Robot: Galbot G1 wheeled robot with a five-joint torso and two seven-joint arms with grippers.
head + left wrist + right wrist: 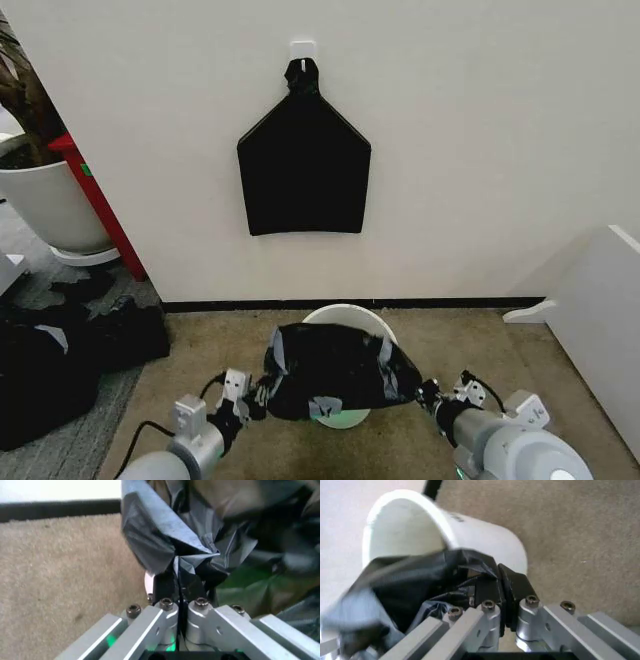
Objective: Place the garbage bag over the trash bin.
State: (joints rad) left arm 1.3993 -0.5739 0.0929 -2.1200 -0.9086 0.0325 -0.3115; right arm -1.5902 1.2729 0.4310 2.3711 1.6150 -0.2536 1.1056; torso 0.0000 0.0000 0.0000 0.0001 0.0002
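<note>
A: Why is the garbage bag (338,368) stretched sideways like that, low in the middle of the frame?

B: Each arm pinches one end. The left tool (254,393) is clenched on the bag's lower-left edge — in the left wrist view its jaws meet on a gathered fold of film (186,563). The right tool (432,392) grips the lower-right edge; its black fingers (514,587) are closed with plastic between them. Held apart like this, I judge the mouth is being spread so it can go over the rim.

A: And the trash bin (345,315)?

B: On the carpet at lower centre, right behind and beneath the bag. Its far rim shows above the black plastic; the near side shows below it. In the right wrist view the bag lies across part of the open mouth, the rest of the rim bare.

A: Room to work?

B: The wall and its dark baseboard (200,305) sit just behind the bin — tight at the back. Bare carpet lies either side. A white panel (600,330) stands at the right edge, dark clutter (60,360) at the left, both well apart from the tools. The flat black bag bundle (303,170) hangs on the wall above, out of the way.
</note>
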